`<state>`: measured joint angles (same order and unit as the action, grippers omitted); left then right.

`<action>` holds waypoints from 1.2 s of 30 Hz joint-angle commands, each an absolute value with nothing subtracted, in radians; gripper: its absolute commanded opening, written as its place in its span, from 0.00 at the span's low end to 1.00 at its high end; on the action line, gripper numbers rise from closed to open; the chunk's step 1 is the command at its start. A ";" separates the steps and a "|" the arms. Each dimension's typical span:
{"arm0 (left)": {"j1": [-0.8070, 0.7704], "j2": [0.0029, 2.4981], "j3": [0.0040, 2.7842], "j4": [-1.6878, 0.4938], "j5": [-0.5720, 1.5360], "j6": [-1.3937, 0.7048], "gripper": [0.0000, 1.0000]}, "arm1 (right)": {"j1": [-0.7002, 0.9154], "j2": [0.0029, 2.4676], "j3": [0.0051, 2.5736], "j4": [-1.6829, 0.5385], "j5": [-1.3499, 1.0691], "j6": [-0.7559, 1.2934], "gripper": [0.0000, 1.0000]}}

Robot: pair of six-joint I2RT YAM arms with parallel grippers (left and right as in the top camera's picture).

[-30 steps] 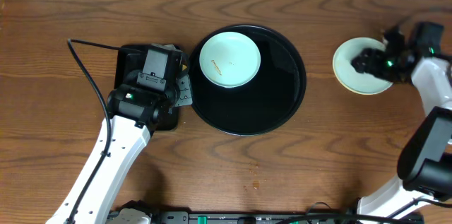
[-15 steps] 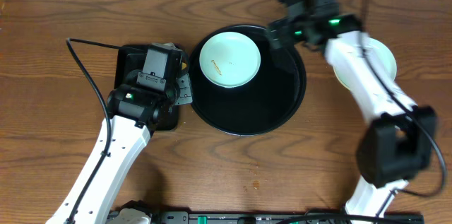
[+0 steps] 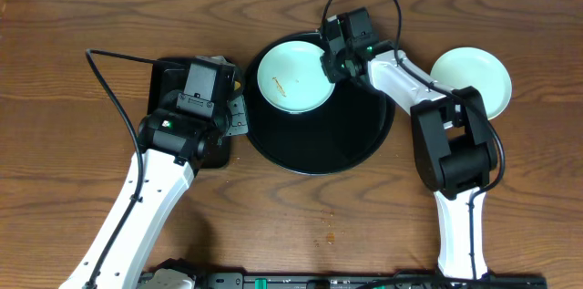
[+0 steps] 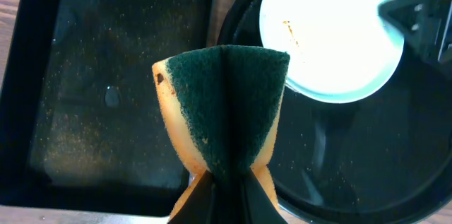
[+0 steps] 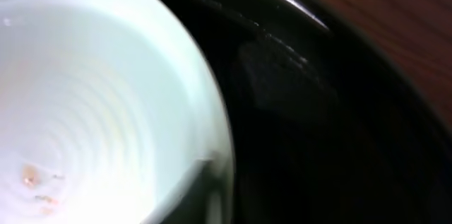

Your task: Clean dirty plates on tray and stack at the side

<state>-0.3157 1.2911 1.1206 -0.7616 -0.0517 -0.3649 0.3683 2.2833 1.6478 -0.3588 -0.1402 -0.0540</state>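
Plate [image 3: 296, 77], pale mint, round and shallow. Lies inside the big round black tray [image 3: 351, 139], in its far-left part, close to the raised rim. Carries a thin brown smear [image 3: 280, 84] left of its middle. Glares almost white in the left wrist view. Has the right jaws at its right rim, at the end of the right arm [image 3: 401, 75], which stretches across the tray's far edge. Those jaws are nearly shut, but blurred and mostly out of frame in the right wrist view, only a dark block at the plate's edge from the left wrist. Cannot tell whether still moving, nor whether touching the rim or just beside it.

Further out, 1 more pale plate [image 3: 474, 79] on the wooden bench [image 3: 291, 225], right of the tray and apart from it, partly hidden by the right arm.

On the tray's other side, left jaws closed on a folded sponge [image 4: 226, 104], green scouring face outward, yellow foam at the edges. Hangs, in the left wrist view, over the narrow strip between the smaller rectangular black tray [image 4: 106, 90] and the round 1. Fine crumbs and 1 droplet on the rectangular tray's floor.
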 commanded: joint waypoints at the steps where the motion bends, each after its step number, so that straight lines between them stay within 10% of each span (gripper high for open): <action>1: -0.313 1.294 1.125 -0.764 -0.063 -0.352 0.08 | 0.370 2.273 1.650 -0.398 -0.108 -0.044 0.01; 15: -0.371 1.427 1.125 -0.581 0.129 -0.379 0.08 | 0.366 2.171 1.624 -0.858 0.081 0.229 0.01; 36: -0.575 1.809 1.125 -0.192 0.253 -0.507 0.08 | 0.366 2.171 1.599 -0.949 0.062 0.408 0.01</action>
